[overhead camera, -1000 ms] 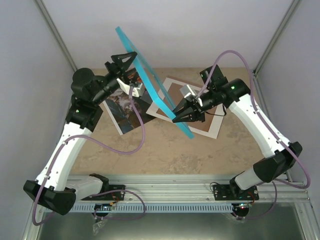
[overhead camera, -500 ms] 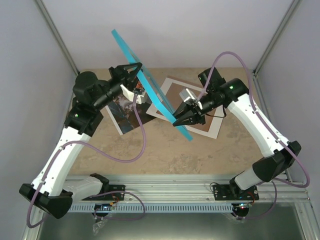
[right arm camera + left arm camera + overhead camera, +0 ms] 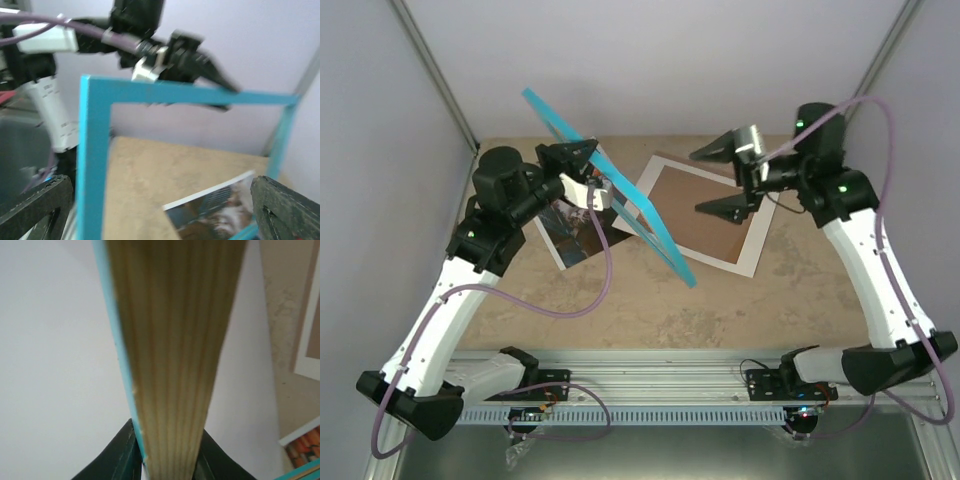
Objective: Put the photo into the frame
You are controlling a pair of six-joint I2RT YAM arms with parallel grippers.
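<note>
The frame (image 3: 620, 195), turquoise in front with a light wood edge, hangs tilted above the table. My left gripper (image 3: 582, 163) is shut on its upper edge; in the left wrist view the wood edge of the frame (image 3: 170, 340) fills the gap between the dark jaws of the left gripper (image 3: 167, 462). My right gripper (image 3: 698, 182) stands open, apart from the frame, to its right. From the right wrist, the frame (image 3: 95, 150) faces the open right gripper (image 3: 160, 210). The photo (image 3: 568, 232) lies flat on the table below the frame, partly hidden by it.
A white mat board (image 3: 752, 245) lies on the table at the middle right with a brown backing board (image 3: 695, 212) under it. Pale walls with metal posts close in the back and both sides. The arm bases sit on a metal rail (image 3: 650, 380) along the near edge.
My right gripper let go of the frame's lower edge, opened wide and drew back up to the right. My left gripper closed on the upper edge, and the frame swung a little left.
</note>
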